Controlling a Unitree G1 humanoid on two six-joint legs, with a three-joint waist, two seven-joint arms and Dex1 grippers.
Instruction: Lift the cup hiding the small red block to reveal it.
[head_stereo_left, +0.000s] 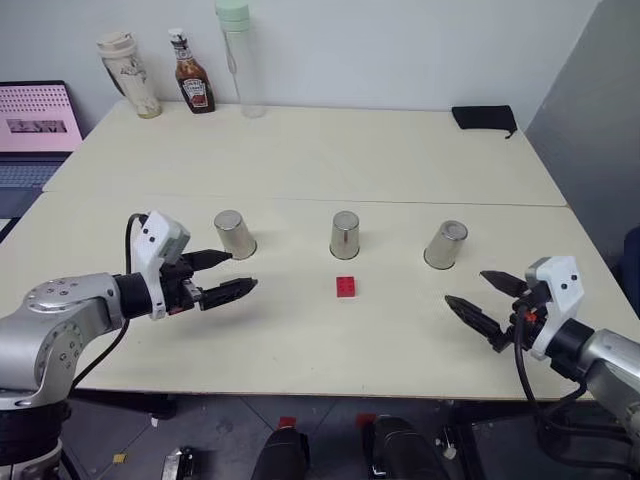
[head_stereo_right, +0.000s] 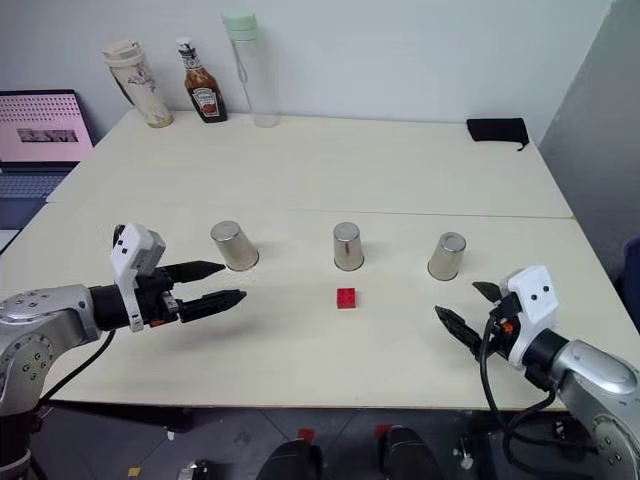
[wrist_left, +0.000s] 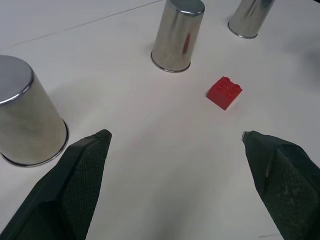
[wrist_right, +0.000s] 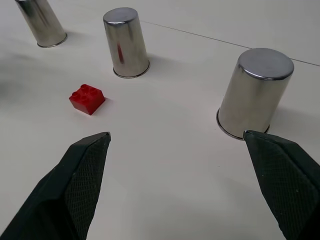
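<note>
Three silver metal cups stand upside down in a row on the pale table: the left cup (head_stereo_left: 235, 234), the middle cup (head_stereo_left: 345, 235) and the right cup (head_stereo_left: 446, 245). The small red block (head_stereo_left: 346, 286) lies uncovered on the table just in front of the middle cup, touching none of them. My left gripper (head_stereo_left: 238, 271) hovers open and empty close to the left cup, pointing toward the block (wrist_left: 224, 92). Near the table's front right edge, my right gripper (head_stereo_left: 466, 288) is open and empty, in front of the right cup (wrist_right: 260, 92).
Along the far left edge stand a beige tumbler (head_stereo_left: 128, 74), a ketchup bottle (head_stereo_left: 192, 76) and a clear bottle with a green lid (head_stereo_left: 238, 55). A black pouch (head_stereo_left: 484, 118) lies at the far right. A laptop (head_stereo_left: 35, 125) sits beyond the table's left side.
</note>
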